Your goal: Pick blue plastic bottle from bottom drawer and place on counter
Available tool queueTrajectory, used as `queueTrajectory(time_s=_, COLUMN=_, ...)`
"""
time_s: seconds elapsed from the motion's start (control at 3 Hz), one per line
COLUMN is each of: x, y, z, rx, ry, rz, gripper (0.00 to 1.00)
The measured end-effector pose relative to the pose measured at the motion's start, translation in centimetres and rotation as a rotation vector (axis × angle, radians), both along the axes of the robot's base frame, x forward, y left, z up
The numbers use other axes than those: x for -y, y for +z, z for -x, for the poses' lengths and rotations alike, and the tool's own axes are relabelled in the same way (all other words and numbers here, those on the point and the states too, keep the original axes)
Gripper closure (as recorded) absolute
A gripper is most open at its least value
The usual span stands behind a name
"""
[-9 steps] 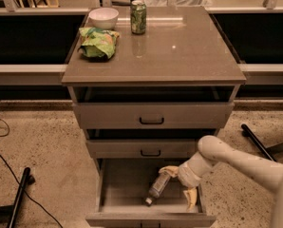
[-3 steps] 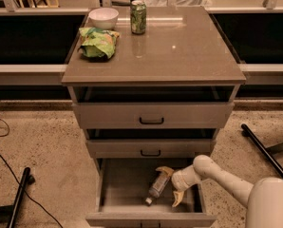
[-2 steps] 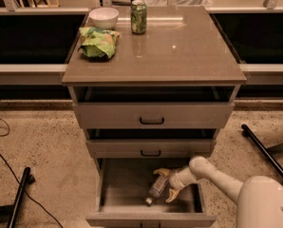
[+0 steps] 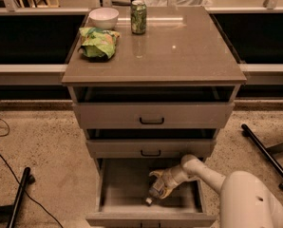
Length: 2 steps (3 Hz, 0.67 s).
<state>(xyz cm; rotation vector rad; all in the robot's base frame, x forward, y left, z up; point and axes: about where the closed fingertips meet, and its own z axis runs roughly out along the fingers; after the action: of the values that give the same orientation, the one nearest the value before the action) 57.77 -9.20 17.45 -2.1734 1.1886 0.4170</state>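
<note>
Camera view: gripper (image 4: 160,185) at one bottle (image 4: 154,193)

**What the counter (image 4: 179,51) carries**

On your counter you have a white bowl (image 4: 103,18) at the far-left corner, a green can (image 4: 138,17) upright beside it, and a crumpled green bag (image 4: 99,42) just in front of the bowl. The gripper (image 4: 161,186) is down in the bottom drawer (image 4: 122,184).

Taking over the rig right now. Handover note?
Pincer: inside the open bottom drawer, right at the blue plastic bottle; can't tell whether it has a hold.
Bottle: lying on the drawer floor, cap toward the front, not lifted.
Counter: green can, bowl and green bag at the back left.
Done: drawer open, pincer at the bottle.
Left: confirm grasp, lift out, set the bottle on the counter.
</note>
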Motion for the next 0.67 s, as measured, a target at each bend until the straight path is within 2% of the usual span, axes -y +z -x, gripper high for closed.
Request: queueTrajectory(time_s=0.67, x=-1.6, y=-3.1, z=-1.2, rx=-0.037, ry=0.018, rz=0.030, gripper=0.28)
